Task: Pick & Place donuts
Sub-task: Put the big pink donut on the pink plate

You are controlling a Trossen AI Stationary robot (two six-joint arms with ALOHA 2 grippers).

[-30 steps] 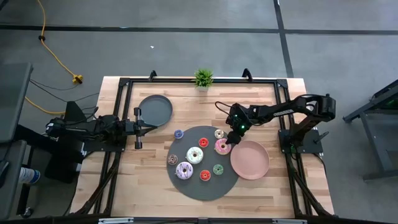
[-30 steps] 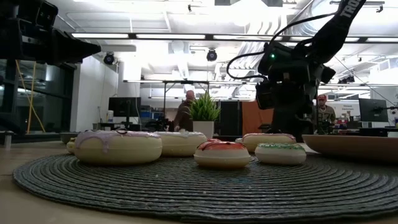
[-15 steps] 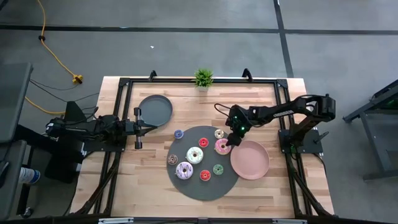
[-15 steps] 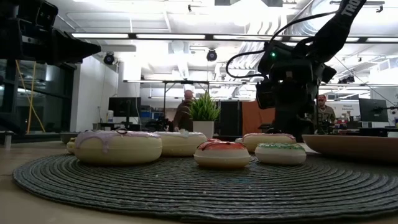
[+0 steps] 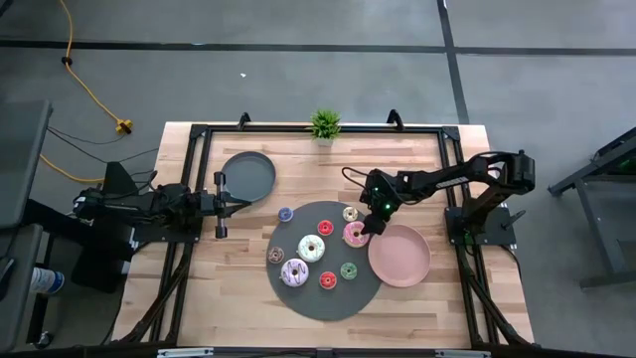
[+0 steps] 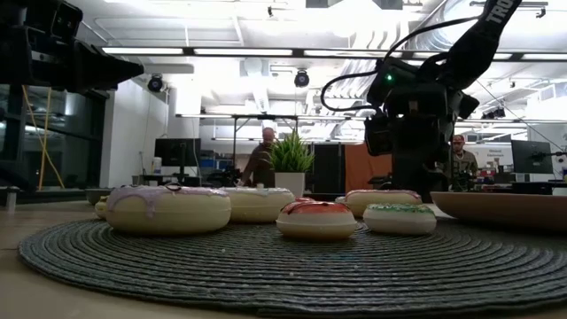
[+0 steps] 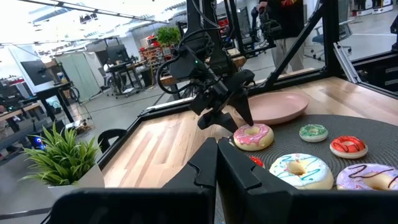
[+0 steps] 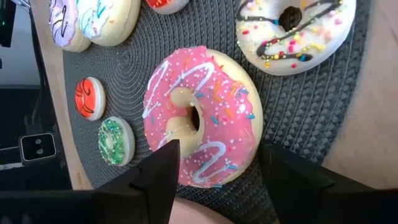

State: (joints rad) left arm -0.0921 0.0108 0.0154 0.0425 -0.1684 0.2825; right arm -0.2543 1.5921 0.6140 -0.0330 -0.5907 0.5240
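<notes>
Several toy donuts lie flat on a round dark woven mat point(image 5: 320, 298). The larger ones are pink point(image 5: 354, 235), white point(image 5: 312, 248) and lilac point(image 5: 295, 271). Tiny ones lie around them, among them green point(image 5: 349, 269) and two red point(image 5: 328, 279). A tiny blue one point(image 5: 285, 214) lies at the mat's edge. My right gripper point(image 5: 366, 228) is open, pointing down over the pink donut point(image 8: 199, 115). One finger point(image 8: 163, 174) stands over the ring beside the hole, the other point(image 8: 289, 180) outside the rim. My left gripper point(image 5: 221, 205) waits shut at the table's left. My right gripper stands open, low over the pink donut point(image 7: 252, 135), which lies flat on the mat. I cannot tell whether a fingertip touches its frosting.
A round pink plate point(image 5: 407, 267) lies just right of the mat, close to my right gripper. A round dark grey plate point(image 5: 248, 175) lies at the far left, near my left gripper. A small potted plant point(image 5: 324, 124) stands at the far edge. People show in the room behind.
</notes>
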